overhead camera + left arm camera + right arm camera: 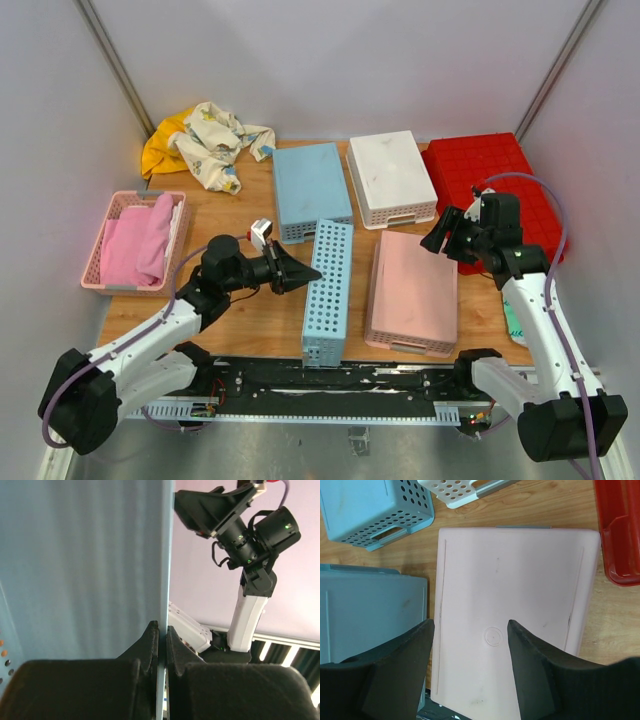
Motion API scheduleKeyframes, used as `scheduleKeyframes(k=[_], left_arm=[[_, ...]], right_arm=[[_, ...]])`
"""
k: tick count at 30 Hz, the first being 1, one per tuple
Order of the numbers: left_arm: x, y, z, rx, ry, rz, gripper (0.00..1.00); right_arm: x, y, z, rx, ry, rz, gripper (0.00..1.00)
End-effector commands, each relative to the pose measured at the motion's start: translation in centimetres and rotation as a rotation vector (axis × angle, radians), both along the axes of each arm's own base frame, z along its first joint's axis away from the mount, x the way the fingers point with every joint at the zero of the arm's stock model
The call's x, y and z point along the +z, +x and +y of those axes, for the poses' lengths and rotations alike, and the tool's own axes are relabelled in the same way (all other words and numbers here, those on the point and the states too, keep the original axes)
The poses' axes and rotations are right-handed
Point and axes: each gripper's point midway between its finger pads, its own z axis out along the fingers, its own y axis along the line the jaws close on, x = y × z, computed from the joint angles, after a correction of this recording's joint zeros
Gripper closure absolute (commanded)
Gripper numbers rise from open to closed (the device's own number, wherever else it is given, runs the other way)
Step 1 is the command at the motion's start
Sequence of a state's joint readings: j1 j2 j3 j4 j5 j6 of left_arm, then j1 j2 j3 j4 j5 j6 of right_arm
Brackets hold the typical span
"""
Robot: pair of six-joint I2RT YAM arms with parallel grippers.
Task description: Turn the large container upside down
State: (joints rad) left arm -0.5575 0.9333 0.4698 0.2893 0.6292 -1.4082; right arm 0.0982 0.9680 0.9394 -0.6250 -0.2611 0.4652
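Nearest, the left gripper is clamped on the wall of a light blue basket that stands on its long side at mid-table. Beyond it, the right gripper hangs with jaws spread over an overturned pink basket. A red container lies at the table's far right, ribbed face up, just right of those spread jaws and untouched.

Left claw grips the blue basket standing on edge.
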Motion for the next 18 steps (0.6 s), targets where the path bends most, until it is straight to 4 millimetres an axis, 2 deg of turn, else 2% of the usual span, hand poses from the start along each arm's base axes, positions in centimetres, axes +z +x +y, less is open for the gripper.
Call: scheduleKeyframes(k=[1, 5, 11, 18], left_arm=[[1.5, -0.6, 0.3, -0.017, -0.118, -0.003, 1.0], [-0.8, -0.2, 1.3, 0.019, -0.029, 0.016, 1.0], [-5.6, 0.3, 4.1, 0.052, 0.117, 0.075, 1.0], [-9.2, 0.6, 6.7, 0.081, 0.199, 0.122, 1.0]], right_arm=[[0.0, 0.0, 0.4, 0.025, -0.006, -0.012, 0.38], [-0.1, 0.0, 0.4, 0.027, -0.005, -0.01, 0.38], [-0.1, 0.1, 0.6, 0.04, 0.002, -0.01, 0.38], [-0.2, 0.1, 0.6, 0.036, 0.003, -0.01, 0.38]])
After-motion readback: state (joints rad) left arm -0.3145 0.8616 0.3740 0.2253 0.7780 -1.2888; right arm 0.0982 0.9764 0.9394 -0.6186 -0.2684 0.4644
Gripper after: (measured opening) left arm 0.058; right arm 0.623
